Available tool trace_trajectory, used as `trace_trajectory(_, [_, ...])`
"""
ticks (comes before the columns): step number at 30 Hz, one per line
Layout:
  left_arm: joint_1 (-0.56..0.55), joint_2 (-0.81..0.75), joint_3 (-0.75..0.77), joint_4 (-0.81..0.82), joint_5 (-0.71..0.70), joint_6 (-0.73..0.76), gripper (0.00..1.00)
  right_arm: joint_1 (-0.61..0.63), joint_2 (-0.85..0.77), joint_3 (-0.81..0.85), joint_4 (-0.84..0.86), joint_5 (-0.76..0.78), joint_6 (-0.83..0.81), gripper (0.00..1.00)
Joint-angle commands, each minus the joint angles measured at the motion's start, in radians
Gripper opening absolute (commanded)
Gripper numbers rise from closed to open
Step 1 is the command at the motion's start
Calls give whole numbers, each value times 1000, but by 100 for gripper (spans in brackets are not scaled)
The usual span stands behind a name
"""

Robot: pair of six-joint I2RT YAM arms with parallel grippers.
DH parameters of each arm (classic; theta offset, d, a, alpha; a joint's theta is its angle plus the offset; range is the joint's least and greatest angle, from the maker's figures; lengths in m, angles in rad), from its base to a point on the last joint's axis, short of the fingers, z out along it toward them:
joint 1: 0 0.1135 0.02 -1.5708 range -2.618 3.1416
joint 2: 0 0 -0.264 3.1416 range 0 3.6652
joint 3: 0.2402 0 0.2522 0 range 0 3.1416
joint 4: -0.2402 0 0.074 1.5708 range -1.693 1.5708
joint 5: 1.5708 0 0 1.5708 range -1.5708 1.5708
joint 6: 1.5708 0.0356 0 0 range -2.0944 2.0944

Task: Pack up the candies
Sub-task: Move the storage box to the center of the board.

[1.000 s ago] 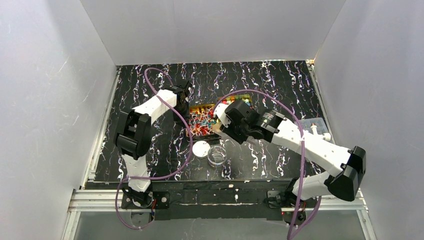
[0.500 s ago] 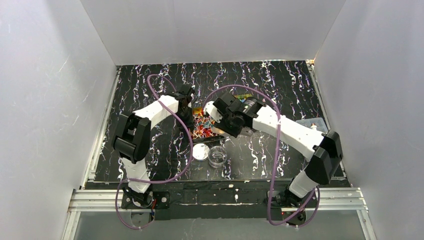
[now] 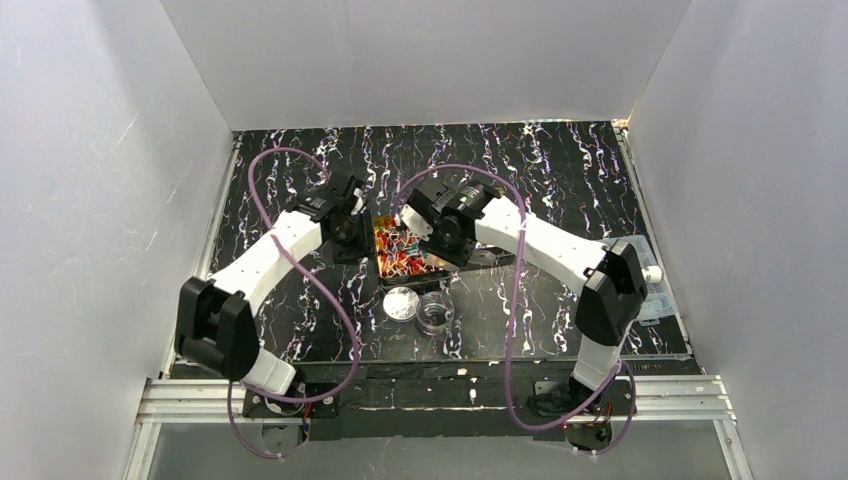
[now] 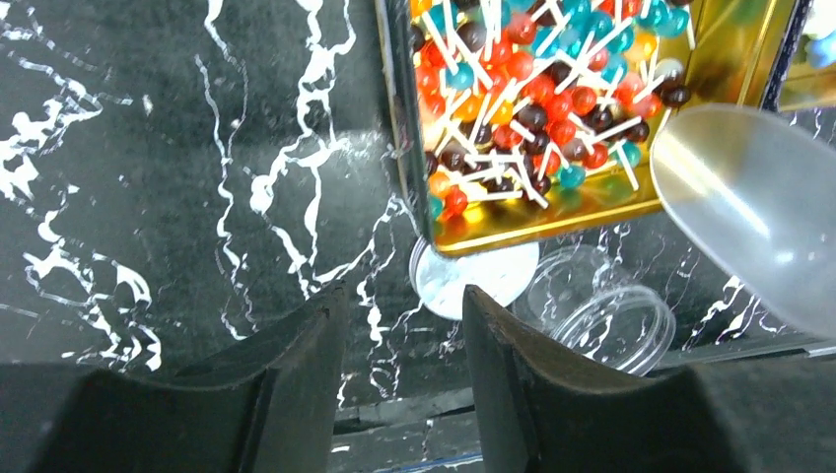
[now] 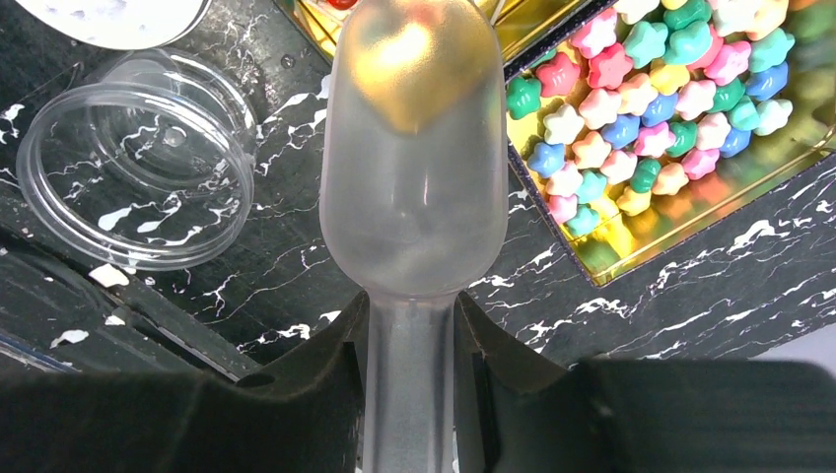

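Note:
A gold tin (image 4: 734, 69) holds many small red, blue and brown ball candies (image 4: 522, 99) on thin white sticks; it also shows in the top view (image 3: 400, 250). A second gold tin (image 5: 725, 192) holds pastel star-shaped candies (image 5: 651, 108). My right gripper (image 5: 409, 315) is shut on the handle of a translucent plastic scoop (image 5: 414, 168), whose empty bowl hangs between the two tins, beside the open clear jar (image 5: 133, 158). My left gripper (image 4: 399, 301) is open and empty, above bare table just left of the first tin's near corner.
The jar's white round lid (image 4: 473, 281) lies just in front of the first tin, with the jar (image 4: 606, 315) to its right. Both show in the top view, lid (image 3: 401, 302) and jar (image 3: 435, 313). A clear plastic box (image 3: 650, 285) sits at the right edge.
Both arms have swung to the left. My right gripper moved the scoop only a little, still by the stick-candy tin. My left gripper moved off that tin's far left corner to its left side.

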Motion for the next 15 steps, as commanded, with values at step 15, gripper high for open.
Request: trace_trajectory(15, [9, -485, -242, -31, 148, 158, 76, 5, 245, 284, -168, 72, 38, 1])
